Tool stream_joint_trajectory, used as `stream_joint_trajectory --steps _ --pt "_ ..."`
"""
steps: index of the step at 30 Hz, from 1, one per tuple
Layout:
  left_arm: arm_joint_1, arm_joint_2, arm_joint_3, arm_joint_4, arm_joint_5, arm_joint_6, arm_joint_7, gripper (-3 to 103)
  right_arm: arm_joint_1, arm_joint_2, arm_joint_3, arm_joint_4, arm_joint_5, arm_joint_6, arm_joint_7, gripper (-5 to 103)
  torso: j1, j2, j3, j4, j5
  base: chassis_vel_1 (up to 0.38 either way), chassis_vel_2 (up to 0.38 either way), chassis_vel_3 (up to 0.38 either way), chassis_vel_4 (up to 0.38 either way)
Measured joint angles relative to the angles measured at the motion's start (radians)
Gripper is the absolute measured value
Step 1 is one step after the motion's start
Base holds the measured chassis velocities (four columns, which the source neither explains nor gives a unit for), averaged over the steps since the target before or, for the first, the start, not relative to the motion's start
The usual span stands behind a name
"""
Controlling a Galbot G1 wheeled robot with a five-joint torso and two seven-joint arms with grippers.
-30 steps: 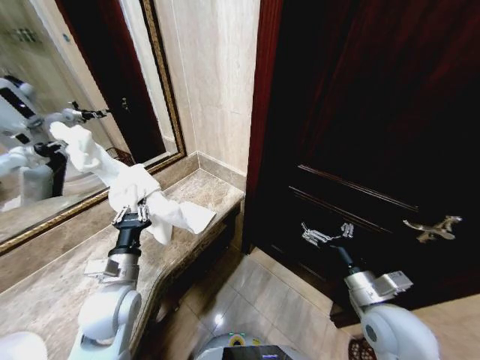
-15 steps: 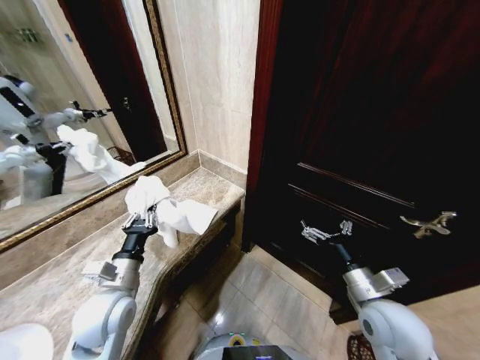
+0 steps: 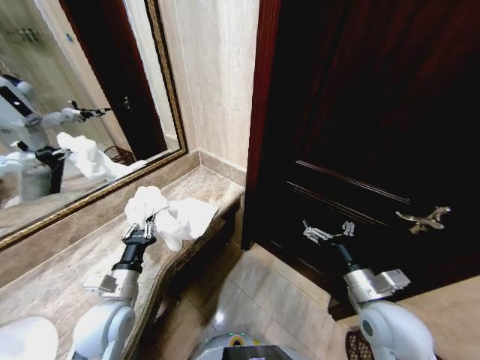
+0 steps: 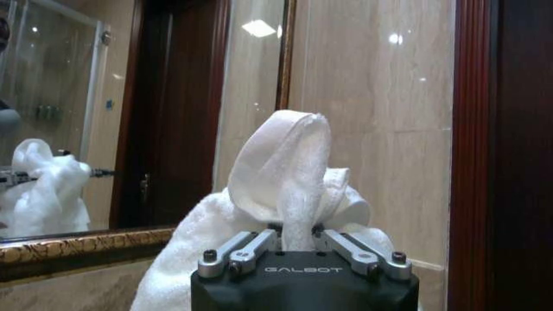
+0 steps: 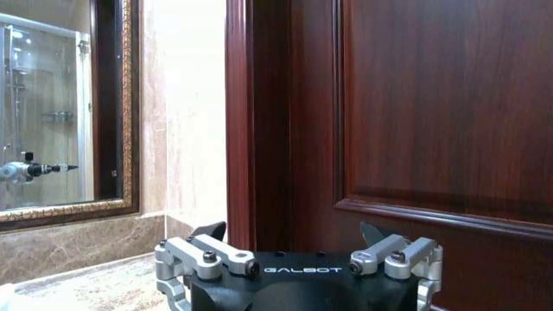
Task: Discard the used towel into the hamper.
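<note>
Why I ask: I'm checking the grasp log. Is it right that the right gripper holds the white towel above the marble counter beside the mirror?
Not quite: the left gripper is shut on the white towel, as the head view shows. It is above the marble counter beside the mirror. The right gripper is open and holds nothing.

On the robot's left, the counter [image 3: 67,277] runs along the wall under the mirror [image 3: 75,90]. The towel [image 3: 166,216] sits above the counter's far end, pinched in the left gripper [image 3: 139,231]. The door [image 3: 367,120] stands to the right, its handle [image 3: 424,218] farther right. The right gripper [image 3: 328,231] hangs before the door, over the floor [image 3: 262,307]
</note>
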Motion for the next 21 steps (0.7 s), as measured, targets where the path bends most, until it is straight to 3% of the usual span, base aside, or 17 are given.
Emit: stream_joint_trajectory --steps 21 --pt "-0.001 -0.007 0.012 0.016 0.022 -0.023 0.010 11 -0.006 0.004 0.002 -0.006 -0.005 0.018 -0.004 100 0.000 0.000 0.000 0.0000 0.0001 0.054 -0.058 -0.052 0.053"
